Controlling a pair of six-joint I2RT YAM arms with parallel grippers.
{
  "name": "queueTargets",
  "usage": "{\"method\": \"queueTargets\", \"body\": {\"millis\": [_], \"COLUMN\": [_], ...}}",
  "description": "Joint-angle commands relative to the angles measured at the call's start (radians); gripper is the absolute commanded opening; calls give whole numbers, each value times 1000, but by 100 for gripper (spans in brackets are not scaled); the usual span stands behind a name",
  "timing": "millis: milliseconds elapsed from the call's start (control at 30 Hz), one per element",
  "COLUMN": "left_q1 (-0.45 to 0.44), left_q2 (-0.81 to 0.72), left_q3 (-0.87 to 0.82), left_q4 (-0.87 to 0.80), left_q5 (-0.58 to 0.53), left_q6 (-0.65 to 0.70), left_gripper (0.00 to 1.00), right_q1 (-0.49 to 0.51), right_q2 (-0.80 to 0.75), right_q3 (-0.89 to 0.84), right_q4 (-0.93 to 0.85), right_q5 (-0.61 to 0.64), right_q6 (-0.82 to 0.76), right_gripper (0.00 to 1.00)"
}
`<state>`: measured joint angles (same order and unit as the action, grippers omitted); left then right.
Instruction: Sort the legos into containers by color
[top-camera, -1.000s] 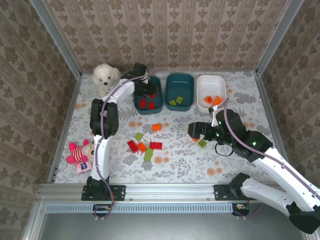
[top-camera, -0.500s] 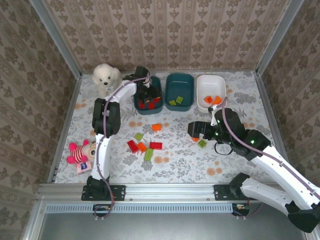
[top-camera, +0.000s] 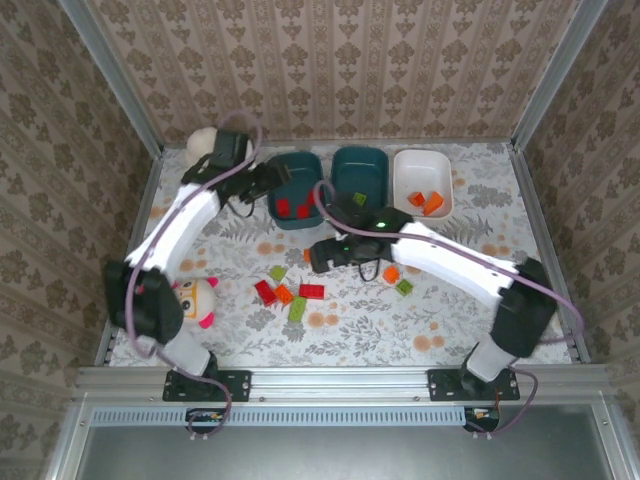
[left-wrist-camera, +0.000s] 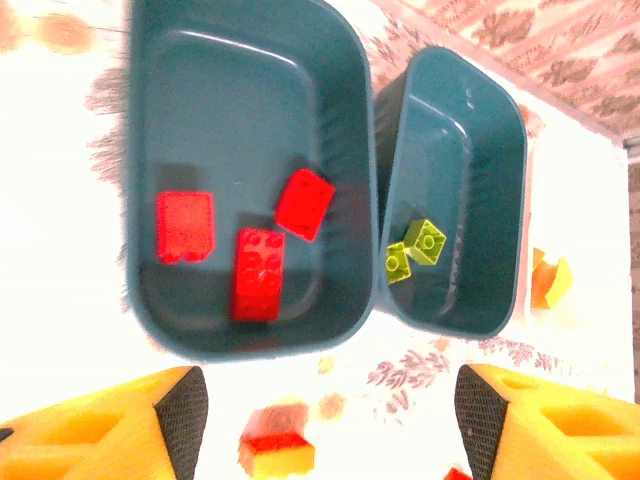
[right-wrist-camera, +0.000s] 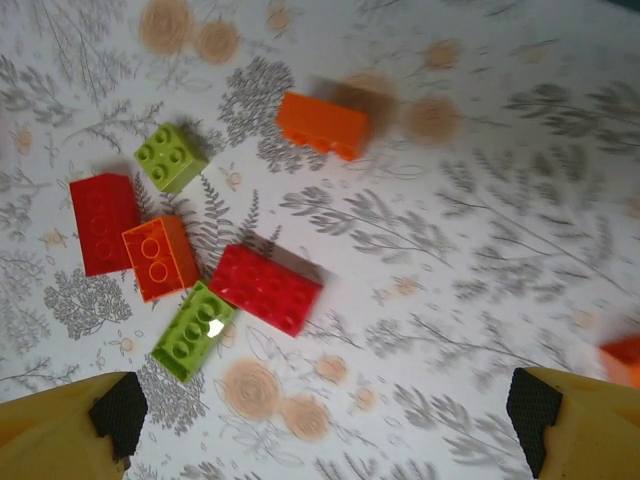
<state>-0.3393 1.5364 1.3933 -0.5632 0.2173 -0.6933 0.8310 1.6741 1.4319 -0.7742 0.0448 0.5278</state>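
Floral table (top-camera: 400, 330), patterned walls round it. We see the L gripper (left-wrist-camera: 325, 425) at 9 o'clock of the left tub (left-wrist-camera: 250, 100), jaws spread, nothing between. Three red bricks (left-wrist-camera: 257, 274) lie inside. Mid tub (left-wrist-camera: 460, 130) has greens (left-wrist-camera: 425, 240), white tub (top-camera: 420, 160) at 3 o'clock. R gripper (right-wrist-camera: 325, 425), jaws wide and empty, hangs at 1 o'clock of the loose bricks (right-wrist-camera: 265, 288) mid-table.

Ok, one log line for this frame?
left tool open, empty, at left tub holding three red bricks | right tool open, empty, above loose bricks | two green bricks in middle tub | orange bricks in white tub
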Motion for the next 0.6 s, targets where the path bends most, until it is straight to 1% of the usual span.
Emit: {"method": "queueTargets", "body": {"millis": [0, 133, 300, 433, 567], "left_q1": [0, -1, -5, -4, -6], "left_q2": [-166, -444, -695, -805, -844], "left_q3": [-230, -466, -599, -625, -628], "left_q4": [-44, -97, -182, -259, -284], "left_q5": [-97, -130, -122, -128, -127], "left_q6": [-88, -152, -189, -182, -190], "left_gripper": [70, 69, 69, 69, 69], "right_q1": [20, 19, 17, 8, -8], "right_q2": [118, 294, 464, 551, 590], "right_q3": [91, 227, 378, 439, 450], "right_q4": [-34, -75, -96, -133, -126], "right_q5": [50, 99, 96, 140, 141], "right_q6": [76, 172, 227, 259, 269], "right_gripper": [99, 100, 100, 96, 87]}}
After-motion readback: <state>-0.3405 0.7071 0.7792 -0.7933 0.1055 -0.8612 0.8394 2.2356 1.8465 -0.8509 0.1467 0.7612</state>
